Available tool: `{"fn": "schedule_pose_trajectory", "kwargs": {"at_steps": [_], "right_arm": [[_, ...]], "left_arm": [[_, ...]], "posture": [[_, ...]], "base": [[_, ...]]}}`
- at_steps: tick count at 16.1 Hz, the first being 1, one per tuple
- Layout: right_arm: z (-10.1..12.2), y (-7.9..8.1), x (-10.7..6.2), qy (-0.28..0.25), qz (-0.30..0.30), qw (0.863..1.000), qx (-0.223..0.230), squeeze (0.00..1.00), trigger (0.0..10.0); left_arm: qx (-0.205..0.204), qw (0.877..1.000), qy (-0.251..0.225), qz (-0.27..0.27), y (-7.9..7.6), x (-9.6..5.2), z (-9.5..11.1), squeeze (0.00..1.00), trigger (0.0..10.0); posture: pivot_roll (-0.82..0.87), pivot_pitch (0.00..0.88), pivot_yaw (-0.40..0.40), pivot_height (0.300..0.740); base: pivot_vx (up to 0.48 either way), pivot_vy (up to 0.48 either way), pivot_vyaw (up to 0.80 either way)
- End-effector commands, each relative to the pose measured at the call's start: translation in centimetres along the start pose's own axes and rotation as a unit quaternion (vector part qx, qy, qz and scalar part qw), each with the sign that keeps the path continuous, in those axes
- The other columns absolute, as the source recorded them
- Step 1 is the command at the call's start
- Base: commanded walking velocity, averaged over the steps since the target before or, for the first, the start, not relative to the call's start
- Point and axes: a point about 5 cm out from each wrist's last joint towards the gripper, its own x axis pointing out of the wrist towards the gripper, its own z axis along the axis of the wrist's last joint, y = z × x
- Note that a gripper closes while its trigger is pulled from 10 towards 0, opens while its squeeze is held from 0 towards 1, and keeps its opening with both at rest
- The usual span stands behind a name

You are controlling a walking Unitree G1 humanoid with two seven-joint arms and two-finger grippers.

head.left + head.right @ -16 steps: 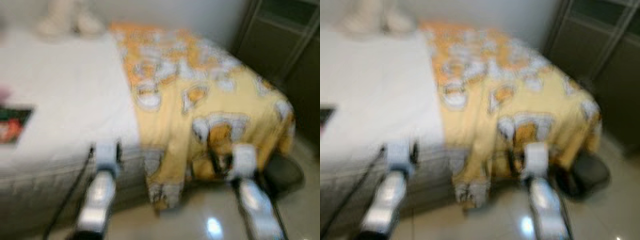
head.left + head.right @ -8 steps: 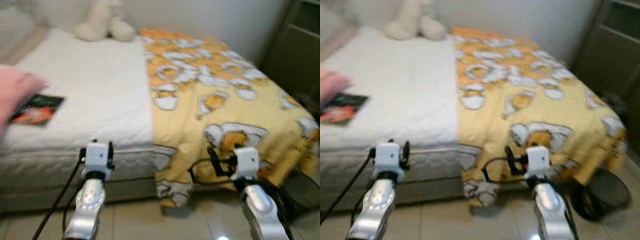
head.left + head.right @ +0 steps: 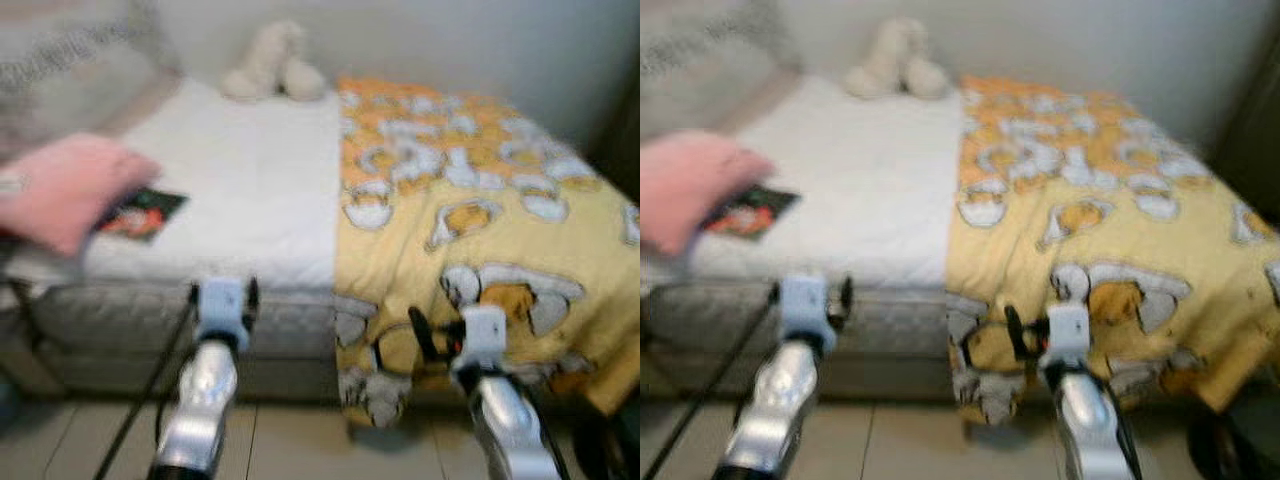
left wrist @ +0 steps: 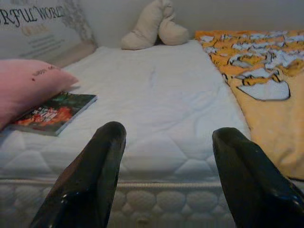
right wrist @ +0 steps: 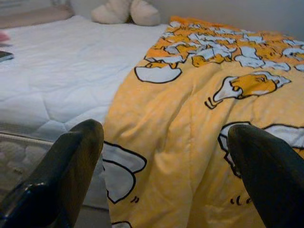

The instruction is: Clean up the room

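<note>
A bed with a white quilted mattress [image 3: 255, 190] stands before me. A yellow blanket [image 3: 470, 210] with a cartoon print covers its right half and hangs over the near edge. On the left of the mattress lie a pink pillow [image 3: 60, 185] and a dark book [image 4: 54, 113], its corner under the pillow. A cream plush toy [image 4: 156, 26] sits at the far edge by the wall. My left gripper [image 4: 166, 142] is open, held in front of the mattress edge. My right gripper [image 5: 164, 137] is open too, facing the hanging blanket. Neither holds anything.
A large pillow with printed lettering [image 4: 40, 26] stands at the left end of the bed. Pale tiled floor [image 3: 300, 450] lies between me and the bed. Black cables run along both silver arms.
The camera has swung left: the bed has shifted right in view, the pink pillow and large printed pillow have come in, and the dark cabinet at the right has gone out. Both grippers stay open.
</note>
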Motion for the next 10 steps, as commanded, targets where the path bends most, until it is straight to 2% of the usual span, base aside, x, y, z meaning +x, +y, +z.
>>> {"fn": "schedule_pose_trajectory", "kwargs": {"at_steps": [1,4,6,7,8,9,10], "right_arm": [[0.1,-0.1,0.0,-0.004,-0.002,1.0,0.002,1.0,10.0],[0.0,-0.7,-0.6,0.003,0.025,1.0,-0.019,1.0,10.0],[0.1,-0.7,-0.4,0.0,0.025,1.0,-0.017,1.0,10.0],[0.2,-0.2,-0.3,-0.003,0.031,0.999,-0.017,1.0,10.0],[0.5,0.8,-0.2,-0.012,0.048,0.999,-0.017,1.0,10.0],[0.6,1.9,-0.3,-0.017,0.069,0.997,-0.016,1.0,10.0],[0.6,2.0,-0.3,-0.017,0.071,0.997,-0.015,1.0,10.0]], "left_arm": [[0.006,1.0,0.011,0.002,0.4,0.0,-0.3,0.0,10.0],[0.026,0.999,0.019,0.015,0.9,-0.5,-0.8,0.0,10.0],[-0.001,1.0,0.009,0.001,0.5,0.1,-0.1,0.0,10.0],[-0.02,1.0,0.006,-0.004,0.3,0.3,0.2,0.0,10.0],[-0.042,0.999,0.003,-0.01,-0.1,0.5,0.6,0.0,10.0],[-0.044,0.999,0.006,-0.01,-0.4,0.4,0.6,0.0,10.0],[-0.042,0.999,0.008,-0.01,-0.5,0.4,0.5,0.0,10.0]], "posture": [[0.1,0.0,-0.019,0.74],[0.1,0.0,-0.024,0.74],[0.1,0.0,-0.03,0.74],[0.09,0.0,-0.03,0.74],[0.09,0.0,-0.029,0.74],[0.09,0.0,-0.031,0.74],[0.09,0.0,-0.032,0.74]], "base": [[0.0,0.0,0.51],[0.0,0.0,0.5],[0.0,0.0,0.5],[0.285,0.0,0.51],[0.262,0.401,0.51],[0.0,0.42,0.51],[0.0,0.428,0.51]]}}
